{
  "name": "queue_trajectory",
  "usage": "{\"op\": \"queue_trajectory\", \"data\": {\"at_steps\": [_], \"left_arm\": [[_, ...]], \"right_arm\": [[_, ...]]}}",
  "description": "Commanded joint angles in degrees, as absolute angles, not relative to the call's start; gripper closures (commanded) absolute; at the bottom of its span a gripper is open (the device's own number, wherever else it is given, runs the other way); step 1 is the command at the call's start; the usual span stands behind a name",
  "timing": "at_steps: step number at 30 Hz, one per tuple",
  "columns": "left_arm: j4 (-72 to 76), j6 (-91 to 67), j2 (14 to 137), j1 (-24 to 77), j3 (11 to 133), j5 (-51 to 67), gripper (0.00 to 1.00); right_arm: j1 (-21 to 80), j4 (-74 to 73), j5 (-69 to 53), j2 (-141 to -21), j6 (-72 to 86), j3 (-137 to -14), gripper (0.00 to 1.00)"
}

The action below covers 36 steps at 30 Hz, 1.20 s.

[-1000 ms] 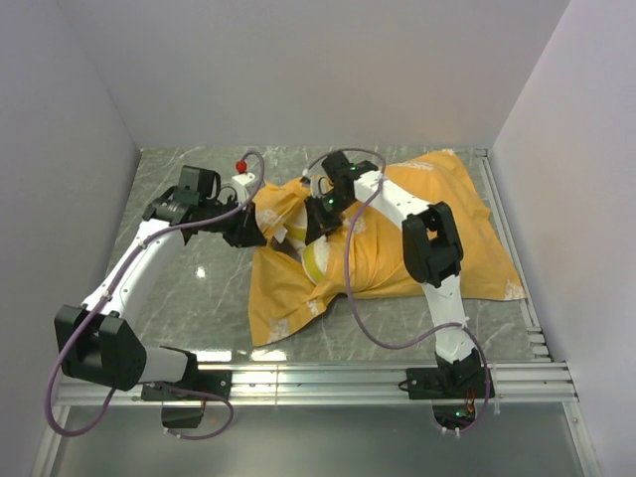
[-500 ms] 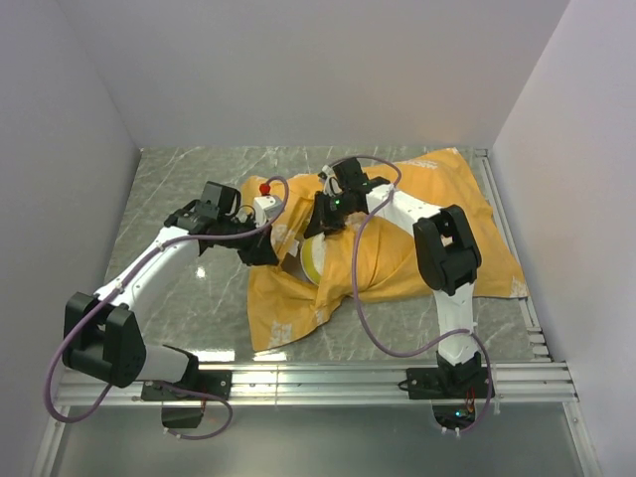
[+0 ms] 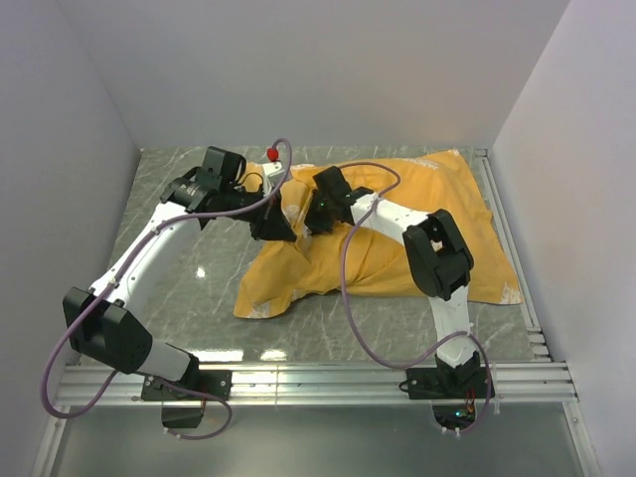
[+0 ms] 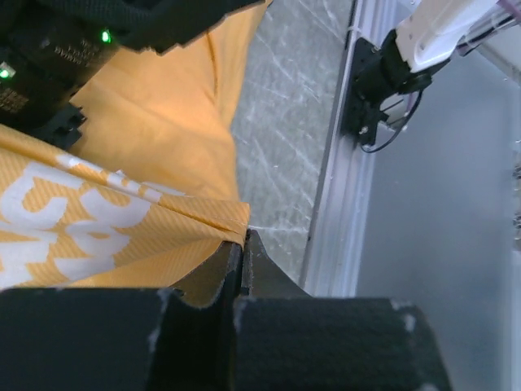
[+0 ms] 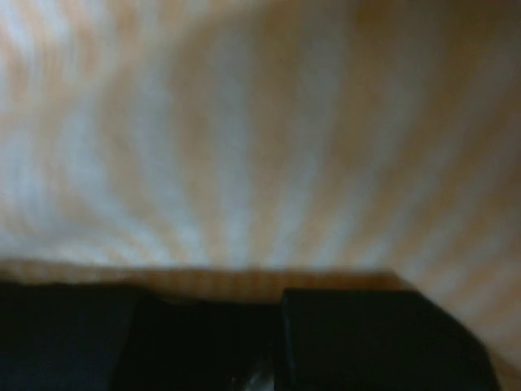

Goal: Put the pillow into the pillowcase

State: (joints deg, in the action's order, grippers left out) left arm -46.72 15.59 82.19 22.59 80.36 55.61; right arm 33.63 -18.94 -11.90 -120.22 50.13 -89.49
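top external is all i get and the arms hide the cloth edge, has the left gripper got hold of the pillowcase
observer: yes, in the left wrist view the left gripper is shut on a corner of the pillowcase hem.
operator: and the right one
observer: right wrist view is a blur of orange cloth close against the right gripper; it is shut.
operator: any blue at the pinch
observer: no, only orange-yellow with pale print there.

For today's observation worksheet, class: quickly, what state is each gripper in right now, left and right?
Left gripper: closed, pinching the edge of the pillowcase.
Right gripper: closed; its wrist view is all blur.
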Motion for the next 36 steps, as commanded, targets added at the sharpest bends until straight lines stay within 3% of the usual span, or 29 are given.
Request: {"op": "queue_trajectory", "data": {"at_steps": [1,4,7,9,14,16,18,22,25,30,36], "left_arm": [[-49.3,6.7,80.9,23.6,83.4,68.2,1.00],[-44.2,3.3,79.5,22.9,80.9,66.4,1.00],[-41.1,2.8,78.8,19.4,75.7,62.9,1.00],[-38.3,2.7,78.9,17.4,72.4,60.5,1.00],[-33.7,3.3,80.9,16.9,69.8,57.2,1.00],[-32.6,3.1,81.6,16.9,69.6,57.6,1.00],[-32.2,2.9,81.8,16.9,69.8,57.7,1.00],[-32.2,3.6,81.9,16.9,70.3,57.6,1.00],[-31.3,2.8,81.2,16.9,69.9,57.7,1.00],[-29.4,0.4,79.8,16.9,69.1,58.2,1.00],[-25.8,-5.2,77.3,17.1,70.2,60.9,1.00]], "right_arm": [[35.0,-16.4,6.1,-121.3,54.0,-92.1,1.00],[34.4,-12.9,-1.7,-120.1,51.8,-90.7,0.96],[31.7,-12.2,-17.6,-115.5,46.2,-89.6,0.59],[30.2,-14.2,-30.1,-113.0,43.3,-91.0,0.53],[28.5,-25.2,-45.4,-108.1,31.5,-91.1,0.32],[28.6,-31.9,-48.4,-107.0,25.1,-90.7,0.30],[28.5,-36.2,-48.5,-106.4,19.1,-90.4,0.33],[29.1,-41.8,-52.5,-104.2,13.0,-88.3,0.62],[32.2,-46.4,-54.0,-104.1,8.7,-89.5,0.72],[35.1,-47.4,-49.1,-115.1,11.2,-88.8,0.82],[36.2,-38.9,-40.8,-125.9,16.4,-93.2,0.77]]}}
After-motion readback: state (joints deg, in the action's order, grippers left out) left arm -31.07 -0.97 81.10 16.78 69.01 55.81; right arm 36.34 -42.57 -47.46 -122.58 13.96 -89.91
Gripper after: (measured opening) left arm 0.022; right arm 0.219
